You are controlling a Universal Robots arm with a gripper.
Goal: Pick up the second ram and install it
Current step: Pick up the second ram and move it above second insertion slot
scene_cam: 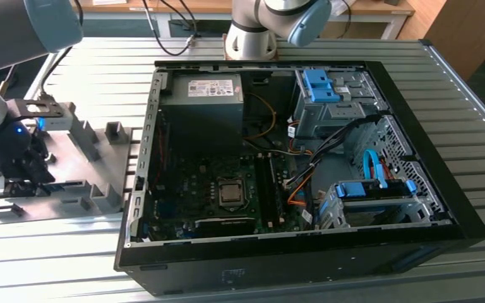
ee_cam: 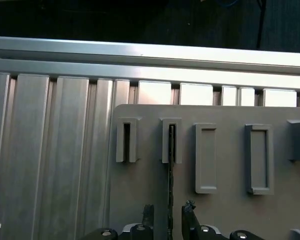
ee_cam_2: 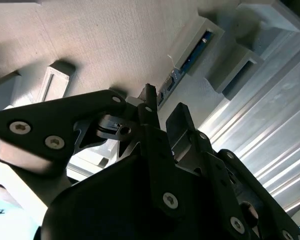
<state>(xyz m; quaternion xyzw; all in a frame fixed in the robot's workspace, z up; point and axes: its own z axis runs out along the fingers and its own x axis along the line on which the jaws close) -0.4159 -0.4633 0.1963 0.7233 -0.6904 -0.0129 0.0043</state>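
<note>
1. Holding the claw [ee_cam: 168,212] open, fingers spreading either side of the second ram [ee_cam: 170,175] without clamping it.
2. Finding that ram standing on edge, one end sitting in a grey holder block [ee_cam: 171,142].
3. Hovering over the desk [scene_cam: 57,265] at nine o'clock of the open computer case [scene_cam: 293,265] in the exterior view.

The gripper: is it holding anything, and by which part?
Nothing is held. The gripper is open, its fingers astride one end of the second ram with gaps both sides; the ram stands in its grey holder block.
</note>
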